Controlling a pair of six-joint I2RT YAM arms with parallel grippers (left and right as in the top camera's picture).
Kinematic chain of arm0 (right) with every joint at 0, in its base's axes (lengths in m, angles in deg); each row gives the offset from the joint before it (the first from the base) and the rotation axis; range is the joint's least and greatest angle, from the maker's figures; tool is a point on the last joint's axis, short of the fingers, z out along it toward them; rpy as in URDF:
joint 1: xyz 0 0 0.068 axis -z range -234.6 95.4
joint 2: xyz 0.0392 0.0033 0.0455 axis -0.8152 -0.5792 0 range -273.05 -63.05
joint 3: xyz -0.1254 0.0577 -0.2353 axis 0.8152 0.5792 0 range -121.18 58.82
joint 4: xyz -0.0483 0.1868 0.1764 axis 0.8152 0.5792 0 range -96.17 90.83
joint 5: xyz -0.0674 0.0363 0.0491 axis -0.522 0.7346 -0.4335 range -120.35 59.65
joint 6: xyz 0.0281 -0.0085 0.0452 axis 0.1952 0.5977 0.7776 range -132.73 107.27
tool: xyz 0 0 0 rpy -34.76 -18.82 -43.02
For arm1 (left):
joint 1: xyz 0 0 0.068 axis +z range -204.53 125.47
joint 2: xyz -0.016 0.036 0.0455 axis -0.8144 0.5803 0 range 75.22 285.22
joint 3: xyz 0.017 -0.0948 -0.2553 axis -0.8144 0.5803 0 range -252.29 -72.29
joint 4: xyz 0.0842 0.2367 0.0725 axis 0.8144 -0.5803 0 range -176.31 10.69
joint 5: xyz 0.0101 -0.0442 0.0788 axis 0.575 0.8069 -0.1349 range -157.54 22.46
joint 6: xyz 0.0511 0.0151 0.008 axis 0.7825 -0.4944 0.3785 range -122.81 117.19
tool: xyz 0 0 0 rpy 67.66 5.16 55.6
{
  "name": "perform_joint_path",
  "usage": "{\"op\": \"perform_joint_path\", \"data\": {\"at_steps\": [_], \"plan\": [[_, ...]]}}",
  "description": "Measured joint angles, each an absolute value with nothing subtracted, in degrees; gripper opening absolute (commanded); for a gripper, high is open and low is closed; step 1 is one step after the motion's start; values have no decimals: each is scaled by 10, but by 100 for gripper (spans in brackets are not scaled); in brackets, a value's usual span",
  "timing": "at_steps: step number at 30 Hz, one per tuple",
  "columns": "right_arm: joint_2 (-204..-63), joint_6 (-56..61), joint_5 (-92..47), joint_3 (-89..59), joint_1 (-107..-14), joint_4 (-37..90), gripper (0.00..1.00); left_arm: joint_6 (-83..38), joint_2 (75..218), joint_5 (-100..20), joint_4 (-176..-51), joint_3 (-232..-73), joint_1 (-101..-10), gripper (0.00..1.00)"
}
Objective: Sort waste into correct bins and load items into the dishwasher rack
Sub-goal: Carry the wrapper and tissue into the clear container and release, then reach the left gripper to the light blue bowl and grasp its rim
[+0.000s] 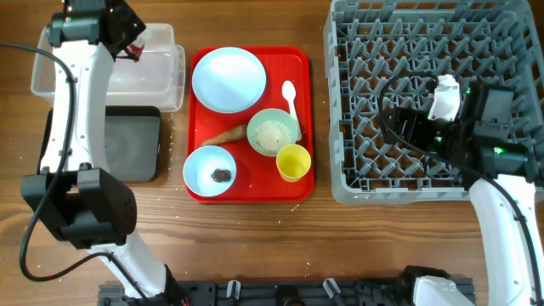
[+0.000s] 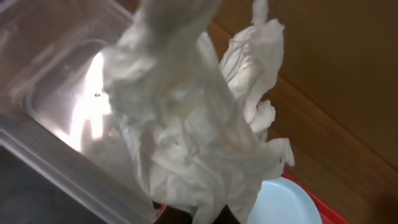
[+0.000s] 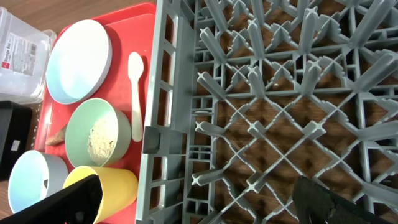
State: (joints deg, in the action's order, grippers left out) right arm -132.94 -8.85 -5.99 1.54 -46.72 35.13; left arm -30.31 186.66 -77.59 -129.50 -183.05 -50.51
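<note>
Blurred white crumpled paper (image 2: 186, 143) covers nearly all of the left claw (image 2: 193, 216). A round pale green bowl (image 1: 274, 133) hides one end of the orange-brown carrot-like stick (image 1: 223, 134).

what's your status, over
Left end effector shut on white crumpled paper, above clear tub. Right end effector open, empty, over rack. Nothing blocking.

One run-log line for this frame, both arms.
left gripper: white crumpled paper held over clear tub | right gripper: jaws open, empty, above dishwasher rack | round pale blue plate on red tray

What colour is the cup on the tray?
Yellow; the cup shows best in the overhead view.
</note>
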Motion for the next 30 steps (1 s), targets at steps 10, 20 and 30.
{"op": "perform_joint_path", "data": {"at_steps": [10, 20, 30], "plan": [[-1329, -85, -60, 15, -467, 350, 100, -165, 1966, -776, -1239, -1830, -500, 10], [-1329, -85, -60, 15, -467, 350, 100, -156, 2006, -776, -1260, -1830, -496, 98], [-1329, -85, -60, 15, -467, 351, 100, -155, 1894, -737, -1382, -1829, -507, 96]]}}
